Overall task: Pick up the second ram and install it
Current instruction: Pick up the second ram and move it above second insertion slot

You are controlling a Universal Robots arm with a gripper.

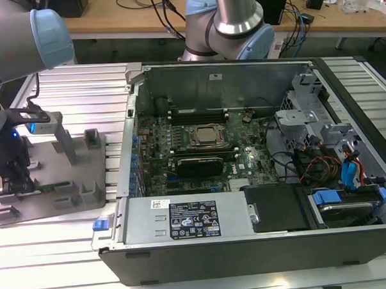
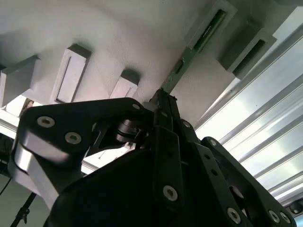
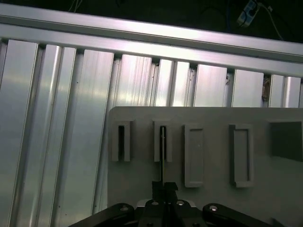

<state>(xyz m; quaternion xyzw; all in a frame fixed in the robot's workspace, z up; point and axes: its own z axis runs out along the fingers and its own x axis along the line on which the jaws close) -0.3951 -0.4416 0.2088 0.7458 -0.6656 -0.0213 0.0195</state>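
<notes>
**Grasp stage at the fixture.** Nearest the wrist, in the second wrist view, we see the gripper (image 2: 162, 101) with its fingers drawn together to a narrow pinch on the middle of the second ram (image 2: 189, 56). The green stick runs away from the fingertips across the gray fixture (image 2: 142, 38) and enters a slotted block (image 2: 213, 21).

In the first wrist view we meet the same ram (image 3: 162, 156) edge-on. It is a thin dark line between the gripper (image 3: 164, 185) and one block of the fixture (image 3: 213, 203), with the ribbed aluminium table (image 3: 57, 118) beyond.

We judge the grasp made and the lift not yet done. The ram lies in its fixture seat, well apart from the board, so the seating in a slot is also left.

Farther off, the exterior view places the gripper (image 1: 15, 181) low over the fixture (image 1: 43, 165) at that view's left, with the ram (image 1: 56, 187) just beside it. This view adds the destination: the open computer case (image 1: 248, 244), its motherboard (image 1: 245, 161), the CPU socket (image 1: 206, 136) and the black memory slots (image 1: 198, 112) near it. We cannot tell from it which slots are filled. The closure of the fingers on the stick, conversely, we read from the wrist views.
</notes>
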